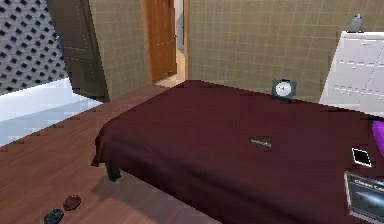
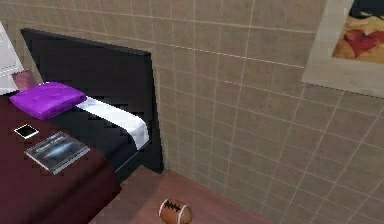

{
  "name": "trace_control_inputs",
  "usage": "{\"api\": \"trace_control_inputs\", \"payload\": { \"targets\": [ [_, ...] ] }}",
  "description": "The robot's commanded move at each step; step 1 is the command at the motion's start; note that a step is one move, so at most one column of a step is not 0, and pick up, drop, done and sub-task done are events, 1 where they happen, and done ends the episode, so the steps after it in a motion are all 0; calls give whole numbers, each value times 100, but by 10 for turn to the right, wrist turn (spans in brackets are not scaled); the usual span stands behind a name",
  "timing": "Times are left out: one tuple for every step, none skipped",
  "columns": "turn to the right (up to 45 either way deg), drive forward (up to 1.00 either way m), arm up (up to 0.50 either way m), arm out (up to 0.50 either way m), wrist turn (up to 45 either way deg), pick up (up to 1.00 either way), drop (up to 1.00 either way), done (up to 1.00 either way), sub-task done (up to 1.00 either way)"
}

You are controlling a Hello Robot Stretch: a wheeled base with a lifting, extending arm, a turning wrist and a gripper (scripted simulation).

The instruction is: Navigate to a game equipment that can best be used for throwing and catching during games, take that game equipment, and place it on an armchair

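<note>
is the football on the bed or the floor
On the floor: the football lies on wood boards beside the bed.

Forward view: stands by the bed [image 1: 230, 135], near its foot corner. It faces down and across the bed to the door [image 1: 163, 40] and white dresser [image 1: 358, 70] beyond. Bed close, far wall distant.

Arm side view: faces the bed's head end, with headboard [image 2: 100, 70] and tiled wall [image 2: 230, 90] near.

Shared, at the bed's head end: purple pillow [image 2: 48, 98], phone [image 2: 26, 131], flat case [image 2: 58, 150].
</note>
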Motion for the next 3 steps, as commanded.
{"api": "trace_control_inputs", "payload": {
  "targets": [
    [0,0,0,0,0,100,0,0,0],
    [0,0,10,0,0,0,0,0,0],
    [0,0,50,0,0,0,0,0,0]
  ]
}}
